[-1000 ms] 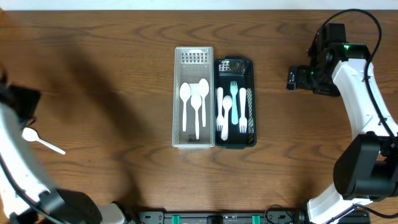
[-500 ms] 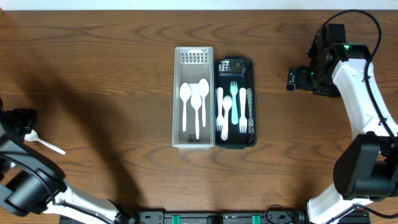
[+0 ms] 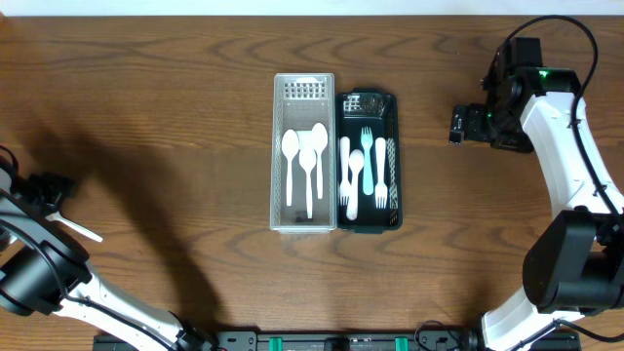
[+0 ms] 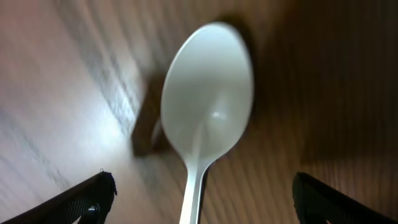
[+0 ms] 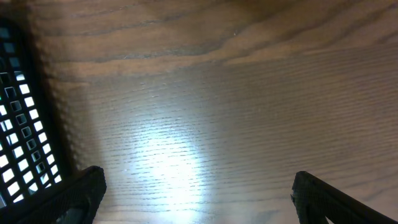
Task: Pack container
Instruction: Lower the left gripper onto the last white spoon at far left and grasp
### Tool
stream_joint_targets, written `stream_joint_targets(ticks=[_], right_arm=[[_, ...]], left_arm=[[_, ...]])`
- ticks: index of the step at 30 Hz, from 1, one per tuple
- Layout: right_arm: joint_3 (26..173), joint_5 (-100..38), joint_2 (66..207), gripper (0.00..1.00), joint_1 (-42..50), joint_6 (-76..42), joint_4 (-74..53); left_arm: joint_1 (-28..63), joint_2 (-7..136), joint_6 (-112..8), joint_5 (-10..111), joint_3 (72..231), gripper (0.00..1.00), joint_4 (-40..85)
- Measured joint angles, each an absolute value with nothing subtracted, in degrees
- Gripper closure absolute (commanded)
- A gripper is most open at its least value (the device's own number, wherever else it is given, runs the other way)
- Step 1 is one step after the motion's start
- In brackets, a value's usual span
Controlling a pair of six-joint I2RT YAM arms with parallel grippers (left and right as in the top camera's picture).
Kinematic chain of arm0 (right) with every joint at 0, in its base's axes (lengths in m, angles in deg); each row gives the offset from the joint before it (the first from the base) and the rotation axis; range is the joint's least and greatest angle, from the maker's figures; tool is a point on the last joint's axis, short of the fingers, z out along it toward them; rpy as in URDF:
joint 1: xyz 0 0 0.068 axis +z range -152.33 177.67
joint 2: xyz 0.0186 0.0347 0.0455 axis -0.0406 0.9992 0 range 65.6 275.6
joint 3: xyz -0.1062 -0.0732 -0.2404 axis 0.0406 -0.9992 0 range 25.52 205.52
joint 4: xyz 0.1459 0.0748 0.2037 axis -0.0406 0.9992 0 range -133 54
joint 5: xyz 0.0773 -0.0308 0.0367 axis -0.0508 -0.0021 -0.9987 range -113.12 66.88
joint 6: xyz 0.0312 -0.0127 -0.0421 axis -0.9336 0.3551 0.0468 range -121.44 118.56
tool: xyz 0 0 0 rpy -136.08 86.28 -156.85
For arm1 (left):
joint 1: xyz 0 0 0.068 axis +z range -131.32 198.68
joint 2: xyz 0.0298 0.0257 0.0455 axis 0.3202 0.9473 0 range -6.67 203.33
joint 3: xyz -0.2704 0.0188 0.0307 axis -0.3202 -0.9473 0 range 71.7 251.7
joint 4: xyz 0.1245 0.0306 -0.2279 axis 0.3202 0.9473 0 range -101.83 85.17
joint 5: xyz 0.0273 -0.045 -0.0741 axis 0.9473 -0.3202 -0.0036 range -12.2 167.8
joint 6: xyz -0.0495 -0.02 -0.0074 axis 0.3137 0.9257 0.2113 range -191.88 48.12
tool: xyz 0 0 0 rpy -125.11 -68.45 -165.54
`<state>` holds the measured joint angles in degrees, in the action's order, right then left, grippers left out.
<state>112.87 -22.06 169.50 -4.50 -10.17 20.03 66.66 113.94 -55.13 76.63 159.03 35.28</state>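
A loose white plastic spoon (image 4: pixel 208 106) lies on the wooden table at the far left; in the overhead view only its handle (image 3: pixel 83 230) shows. My left gripper (image 3: pixel 51 190) hovers right over its bowl, open, and the handle runs between the two fingers (image 4: pixel 87 199) without touching them. A clear-white container (image 3: pixel 277 146) in the middle holds three white spoons. Beside it a black container (image 3: pixel 394 107) holds white forks and a teal one. My right gripper (image 3: pixel 456 125) stands open over bare wood to the right of the black container, holding nothing.
The black container's mesh wall (image 5: pixel 18 124) shows at the left edge of the right wrist view. The right arm's white links (image 3: pixel 561 146) run down the right side of the table. Bare wood lies between the spoon and the containers.
My left gripper has moved toward the table's front and now covers the spoon's bowl, which showed uncovered a second ago. The right arm has not moved.
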Motion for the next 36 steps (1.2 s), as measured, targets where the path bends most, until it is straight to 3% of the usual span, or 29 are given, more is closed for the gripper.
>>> stream_joint_targets(ticks=[19, 27, 36], right_arm=[[112.87, -22.06, 169.47, 0.01, -4.50, -10.39, 20.53], [112.87, -22.06, 169.47, 0.01, -4.50, -10.39, 21.05], [112.87, -22.06, 169.47, 0.01, -4.50, -10.41, 21.05]], left_arm=[[66.62, 113.00, -59.96, 74.34, 153.63, 0.08, 29.62], [66.66, 113.00, -60.15, 74.62, 153.59, 0.31, 29.90], [66.68, 112.96, -60.09, 74.18, 153.59, 0.68, 31.56]])
